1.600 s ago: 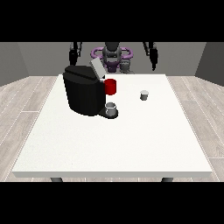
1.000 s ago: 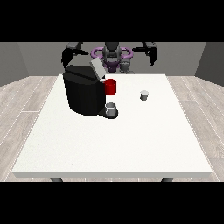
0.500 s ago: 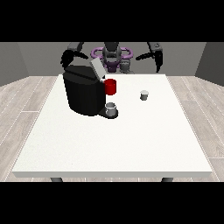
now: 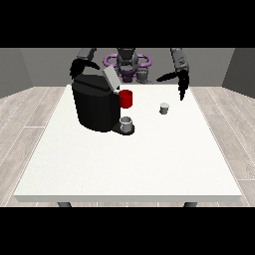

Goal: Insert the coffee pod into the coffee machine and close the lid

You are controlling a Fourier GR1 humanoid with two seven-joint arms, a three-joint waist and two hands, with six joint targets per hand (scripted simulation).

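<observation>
A black coffee machine (image 4: pixel 94 105) stands on the white table (image 4: pixel 129 164) at the back left, its grey lid (image 4: pixel 110 78) raised and a red part (image 4: pixel 126 98) on its front. A grey cup (image 4: pixel 127 123) sits on its drip base. The small grey coffee pod (image 4: pixel 164 108) stands on the table to the machine's right. The hand at the view's right (image 4: pixel 181 82) hangs open above and right of the pod, fingers pointing down, thumb spread. The hand at the view's left (image 4: pixel 76 67) is behind the machine's top left corner, partly hidden.
The robot's torso with purple rings (image 4: pixel 127 62) stands behind the table's far edge. Wooden floor surrounds the table. The white tabletop stretches wide towards the camera in front of the machine and pod.
The hand at the view's right has swung outward and down towards the table, nearing the pod. The hand at the view's left has dropped slightly behind the machine.
</observation>
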